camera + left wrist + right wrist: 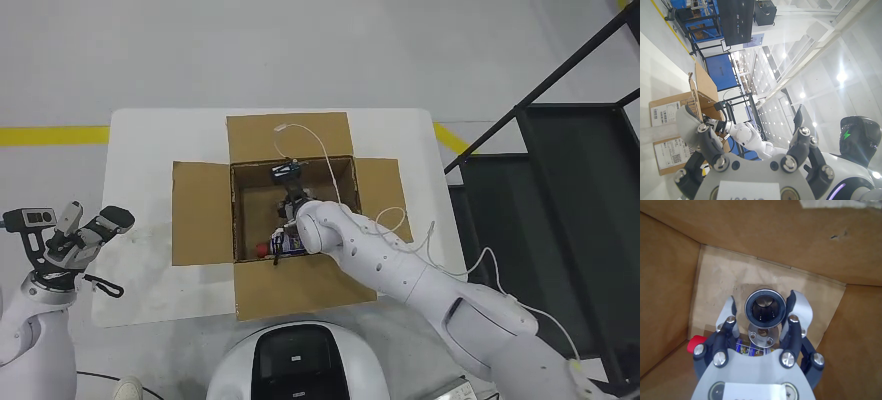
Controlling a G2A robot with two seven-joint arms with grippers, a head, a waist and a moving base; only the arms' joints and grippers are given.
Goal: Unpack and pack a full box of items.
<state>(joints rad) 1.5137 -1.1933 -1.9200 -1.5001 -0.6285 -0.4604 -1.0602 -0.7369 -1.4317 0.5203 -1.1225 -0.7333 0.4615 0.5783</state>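
Note:
An open cardboard box (203, 212) stands on the white table (150, 150). My right arm reaches down into it. My right gripper (762, 303) is open, its two fingers straddling a flanged metal cylinder (765, 310) with a black-rimmed bore that stands on the box floor; a small gap shows on at least one side. Close to the wrist lie a red item (694, 343) and a printed pack (749, 349). The red item (260, 250) lies near the front wall. My left gripper (85, 230) is held off the table's left edge, open and empty, pointing upward (744, 121).
All four box flaps (290, 135) are folded outward over the table. A white cable (330, 165) runs over the box's back edge along the right arm. Dark metal stairs (560, 200) stand right of the table. A yellow floor line (50, 135) runs behind.

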